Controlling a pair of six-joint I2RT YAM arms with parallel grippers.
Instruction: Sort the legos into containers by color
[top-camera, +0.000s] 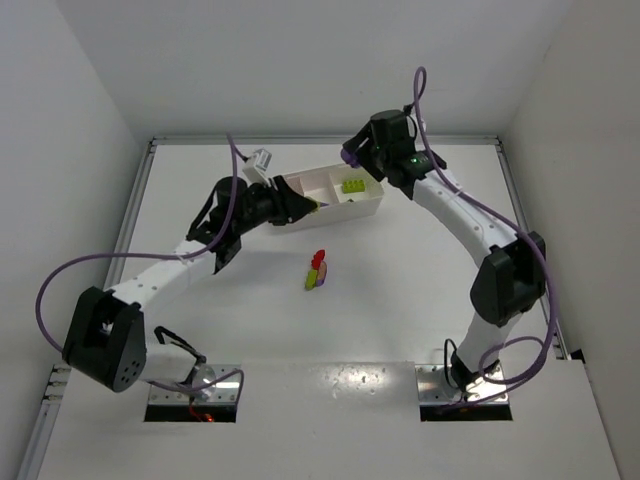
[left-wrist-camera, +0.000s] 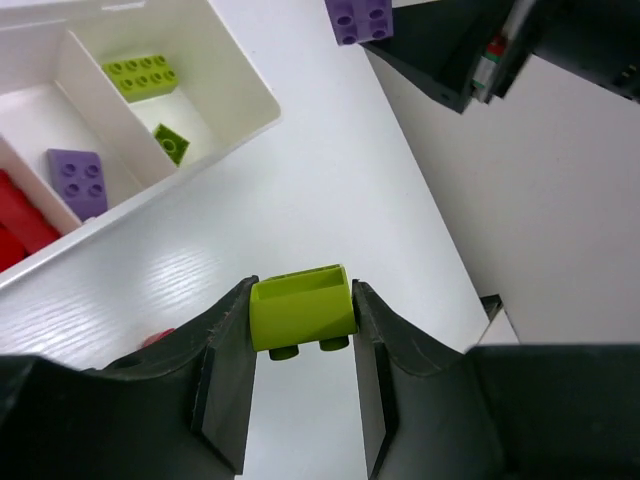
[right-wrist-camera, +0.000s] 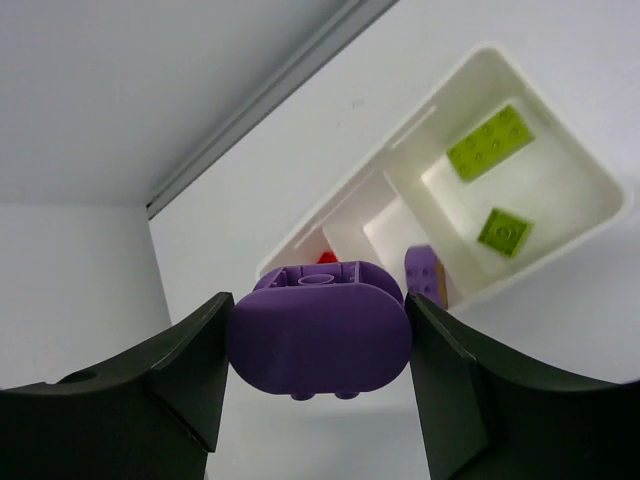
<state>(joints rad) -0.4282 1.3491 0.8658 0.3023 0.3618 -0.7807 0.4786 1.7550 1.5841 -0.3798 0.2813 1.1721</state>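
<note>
A lime green brick (left-wrist-camera: 302, 312) is being clamped by the left tool (left-wrist-camera: 302, 330) beside the white tray (top-camera: 340, 213), near the middle of the table's far edge, while a purple brick (right-wrist-camera: 318, 340) is being gripped by the right tool (right-wrist-camera: 318, 335) above it. With both tools being held so close together, a collision is being risked. Either brick could also be released over a divider and lost to the wrong compartment.

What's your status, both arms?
Left gripper shut on lime green brick. Right gripper shut on purple brick, near tray. Brick pile unsorted. No obstruction seen.
</note>
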